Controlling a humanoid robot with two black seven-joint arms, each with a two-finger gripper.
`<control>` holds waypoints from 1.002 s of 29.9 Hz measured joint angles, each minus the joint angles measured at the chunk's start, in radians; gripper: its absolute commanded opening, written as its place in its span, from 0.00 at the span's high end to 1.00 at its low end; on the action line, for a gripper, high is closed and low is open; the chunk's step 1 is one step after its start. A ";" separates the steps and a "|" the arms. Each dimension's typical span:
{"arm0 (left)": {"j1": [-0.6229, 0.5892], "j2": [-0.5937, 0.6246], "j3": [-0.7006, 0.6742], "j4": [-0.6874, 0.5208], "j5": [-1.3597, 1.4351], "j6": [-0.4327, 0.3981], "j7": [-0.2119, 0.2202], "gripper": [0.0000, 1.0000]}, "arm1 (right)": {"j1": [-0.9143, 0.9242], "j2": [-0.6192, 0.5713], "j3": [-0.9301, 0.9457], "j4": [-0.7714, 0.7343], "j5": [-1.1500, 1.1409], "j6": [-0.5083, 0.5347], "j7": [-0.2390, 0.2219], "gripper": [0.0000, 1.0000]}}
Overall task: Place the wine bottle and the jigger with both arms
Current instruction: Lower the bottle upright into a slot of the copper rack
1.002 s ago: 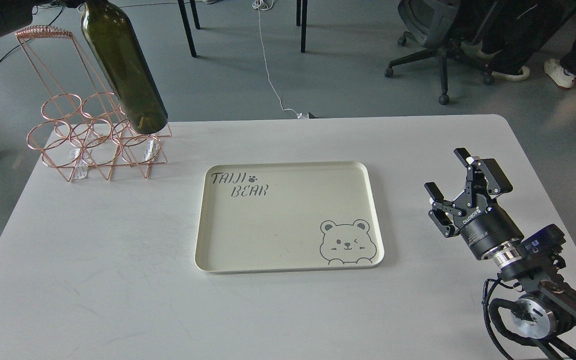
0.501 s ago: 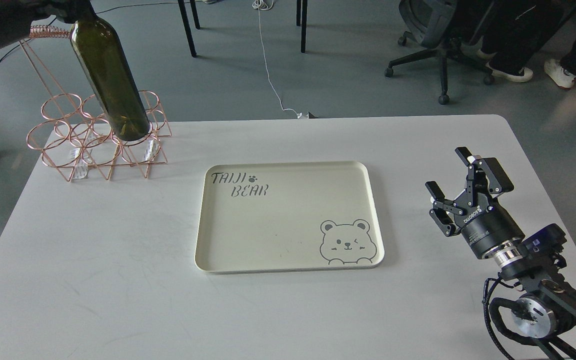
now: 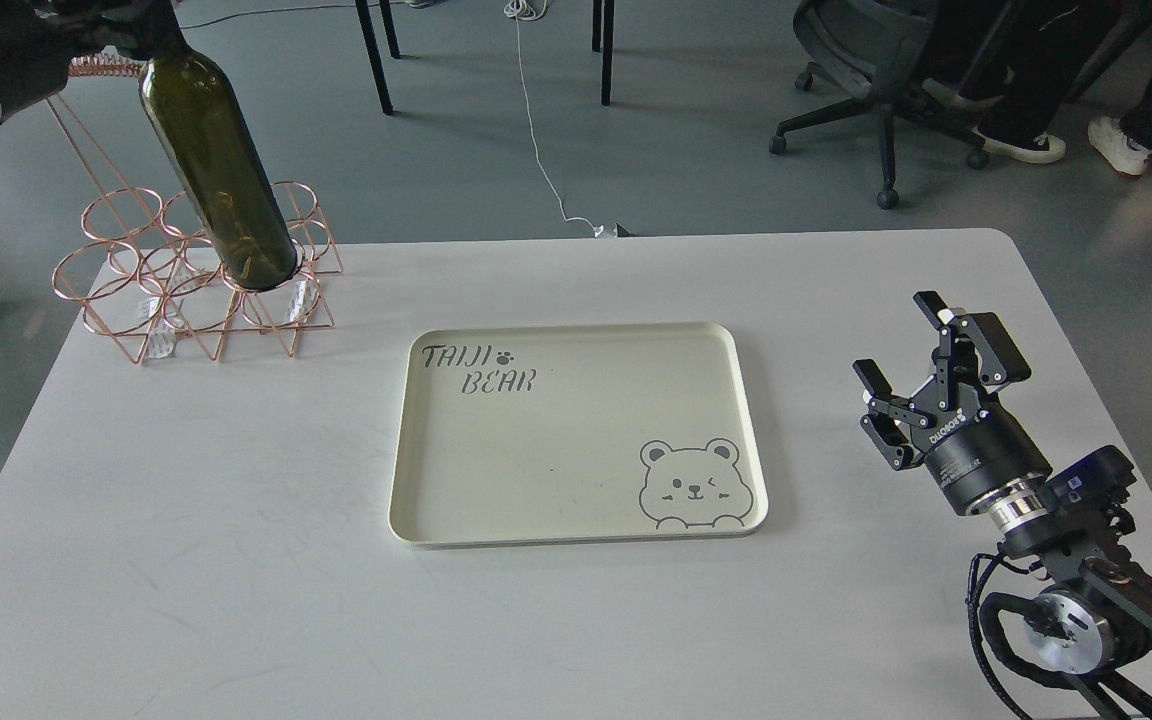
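The dark green wine bottle (image 3: 216,170) leans with its neck toward the upper left. Its base sits in the front right ring of a copper wire rack (image 3: 131,290). My left gripper (image 3: 126,25) is at the top left edge, dark and partly cut off, closed around the bottle's neck, which it hides. My right gripper (image 3: 898,338) hovers over the table's right side, open and empty, fingers pointing up and away. The jigger is out of view.
A cream tray (image 3: 576,327) printed with a bear and "TAIJI BEAR" lies empty in the middle of the white table (image 3: 186,520). Beyond the table's far edge are chair legs, an office chair (image 3: 876,60), a white cable and seated people's feet.
The bottle has moved left and down, from hanging above the rack's right end to resting its base in a rack ring. The right gripper has barely moved.
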State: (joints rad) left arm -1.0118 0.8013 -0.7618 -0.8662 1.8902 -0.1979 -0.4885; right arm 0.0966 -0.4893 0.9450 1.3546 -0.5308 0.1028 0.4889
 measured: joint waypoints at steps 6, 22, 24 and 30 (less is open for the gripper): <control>0.000 0.004 0.009 0.002 0.003 0.006 0.000 0.87 | 0.000 0.000 0.000 0.000 0.000 0.000 0.000 0.01; 0.009 -0.021 0.028 0.061 0.000 0.051 -0.001 0.80 | 0.000 0.000 0.000 0.000 0.000 0.000 0.000 0.01; 0.013 -0.027 0.029 0.063 0.000 0.052 0.000 0.79 | -0.001 0.000 0.000 0.000 0.000 0.000 0.000 0.01; 0.042 -0.039 0.029 0.070 -0.003 0.064 0.000 0.78 | -0.007 0.000 -0.001 0.000 0.000 0.000 0.000 0.01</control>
State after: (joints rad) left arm -0.9700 0.7626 -0.7332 -0.7964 1.8872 -0.1336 -0.4888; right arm 0.0894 -0.4893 0.9441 1.3546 -0.5308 0.1028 0.4886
